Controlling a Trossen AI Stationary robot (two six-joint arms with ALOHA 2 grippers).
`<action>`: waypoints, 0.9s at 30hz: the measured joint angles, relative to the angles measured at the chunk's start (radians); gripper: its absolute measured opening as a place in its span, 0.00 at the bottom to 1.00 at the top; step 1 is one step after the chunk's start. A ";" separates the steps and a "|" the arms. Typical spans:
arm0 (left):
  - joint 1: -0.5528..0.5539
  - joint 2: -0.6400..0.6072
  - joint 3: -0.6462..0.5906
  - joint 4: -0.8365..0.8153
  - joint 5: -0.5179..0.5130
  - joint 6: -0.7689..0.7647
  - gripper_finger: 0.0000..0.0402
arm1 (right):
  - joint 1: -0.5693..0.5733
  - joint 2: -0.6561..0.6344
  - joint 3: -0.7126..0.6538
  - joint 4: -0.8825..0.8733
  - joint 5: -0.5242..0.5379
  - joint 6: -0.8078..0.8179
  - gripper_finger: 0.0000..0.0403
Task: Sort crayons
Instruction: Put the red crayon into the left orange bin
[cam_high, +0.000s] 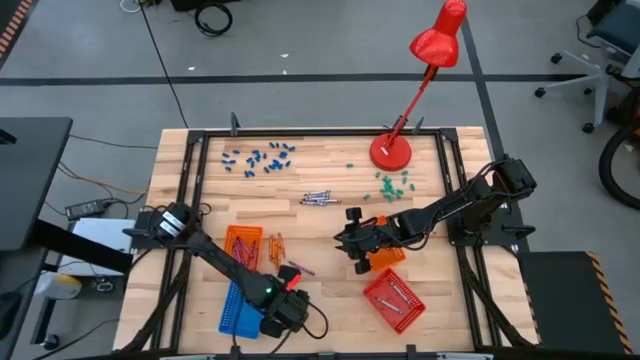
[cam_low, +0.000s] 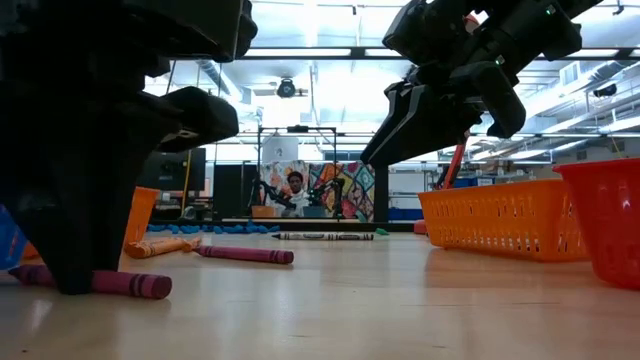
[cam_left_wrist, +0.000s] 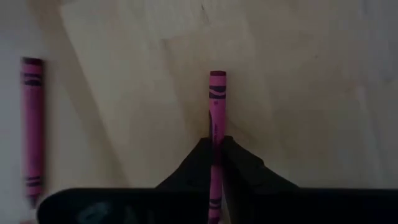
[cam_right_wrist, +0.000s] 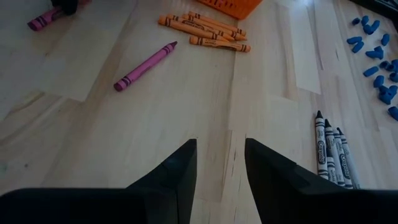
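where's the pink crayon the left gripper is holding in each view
High view: the held pink crayon is at lower centre, at the left gripper.
Low view: bottom left, under that gripper.
Left wrist view: centre, clamped in the gripper.
Right wrist view: top left corner.
Shared landmark: the loose pink crayon lying close by, seen in all four views.

Grey floor (cam_high: 300, 60) surrounds the wooden bench (cam_high: 320, 220); a red lamp (cam_high: 420, 90) stands at one o'clock; ceiling lights (cam_low: 330, 95) glow overhead.
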 joint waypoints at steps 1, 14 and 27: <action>0.001 0.001 0.011 -0.015 -0.015 0.013 0.08 | 0.000 0.000 0.000 0.000 0.000 0.000 0.35; 0.023 -0.006 0.196 -0.324 -0.185 0.057 0.08 | 0.000 0.000 0.000 0.000 -0.029 0.017 0.35; 0.012 -0.012 0.327 -0.750 -0.274 -0.005 0.07 | 0.000 0.000 0.000 0.000 -0.039 0.027 0.35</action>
